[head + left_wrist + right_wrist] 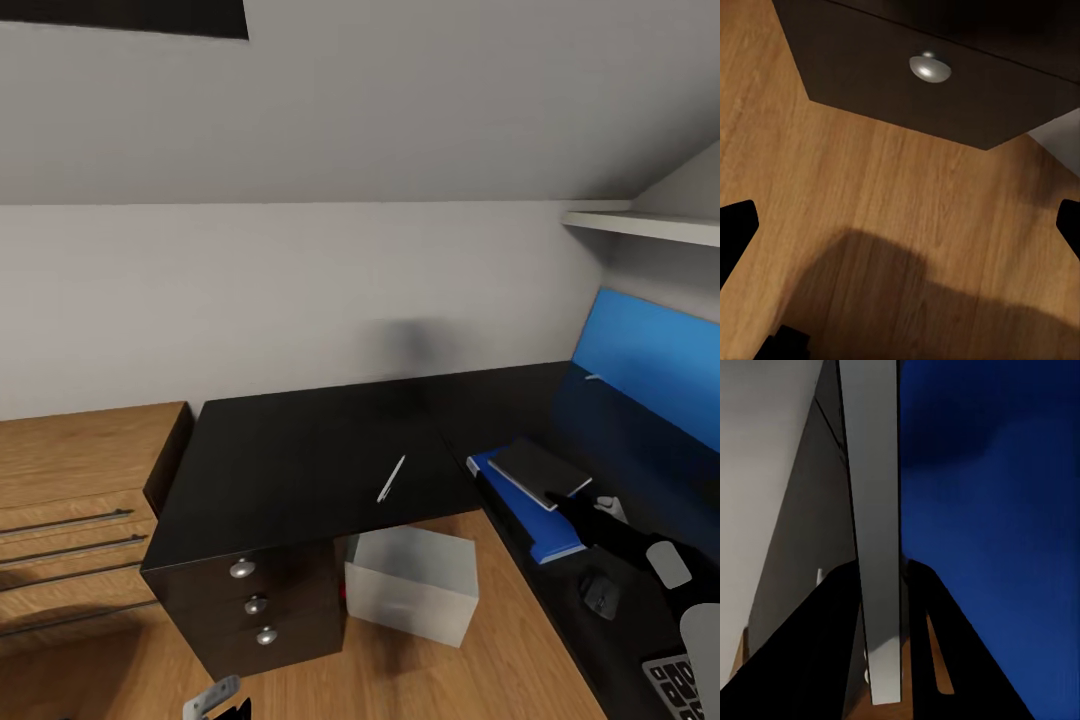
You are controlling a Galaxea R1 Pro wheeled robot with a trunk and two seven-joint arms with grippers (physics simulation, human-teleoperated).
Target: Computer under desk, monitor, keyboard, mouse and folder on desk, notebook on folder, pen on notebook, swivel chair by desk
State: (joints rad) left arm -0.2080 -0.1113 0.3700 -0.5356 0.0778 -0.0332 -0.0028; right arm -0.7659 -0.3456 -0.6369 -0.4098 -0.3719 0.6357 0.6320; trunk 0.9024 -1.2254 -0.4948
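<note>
On the glossy black desk lies the thin white pen. The light-grey computer stands on the floor under the desk. The blue folder lies flat on the desk's right wing, and the dark grey notebook rests on it. My right gripper is shut on the notebook's near edge; in the right wrist view the notebook's pale page edge runs between the black fingers, over the folder. Nearer me on that wing are the mouse and the keyboard. My left gripper hangs open above the floor.
A light-wood drawer chest with bar handles stands left of the desk. The desk's drawer unit carries round silver knobs. A blue upright panel lines the right wall under a white shelf. The floor is wood.
</note>
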